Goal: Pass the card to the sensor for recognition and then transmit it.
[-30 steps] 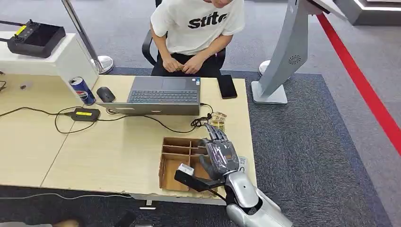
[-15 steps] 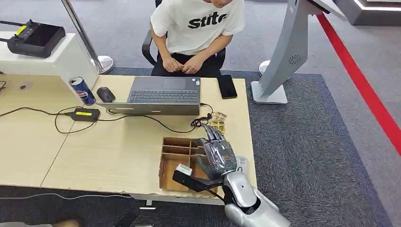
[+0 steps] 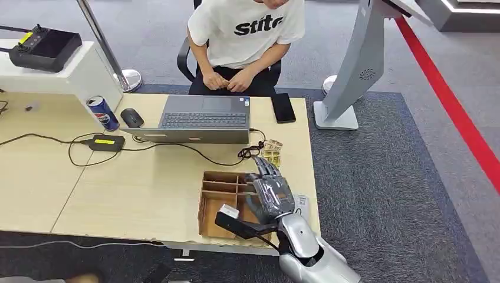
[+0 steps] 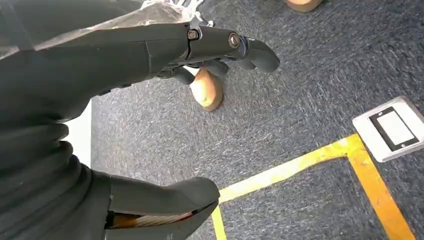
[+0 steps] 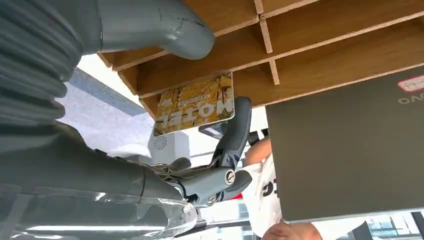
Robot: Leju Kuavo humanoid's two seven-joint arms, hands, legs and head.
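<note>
A yellow card (image 5: pixel 195 102) with an autumn picture lies at the far right corner of the wooden divider box (image 5: pixel 325 55); in the head view it shows as a yellowish card (image 3: pixel 272 151) just beyond the box (image 3: pixel 221 177). My right hand (image 3: pixel 272 191) hovers over the box's right side, fingers stretched toward the card. One dark finger (image 5: pixel 235 130) overlaps the card's edge while the thumb (image 5: pixel 165 25) stays apart; nothing is gripped. My left hand (image 4: pixel 125 60) hangs over the carpet, fingers apart and holding nothing. The grey sensor stand (image 3: pixel 359 65) rises to the table's right.
A laptop (image 3: pixel 203 118), phone (image 3: pixel 283 107), mouse (image 3: pixel 131 117), cola can (image 3: pixel 103 112) and a charger (image 3: pixel 106 142) with cables lie on the table. A person (image 3: pixel 244 35) sits behind the laptop. A small white item (image 3: pixel 302 203) lies beside my right hand.
My right hand has shifted slightly left and back over the box. The card, the person and the table things have not moved.
</note>
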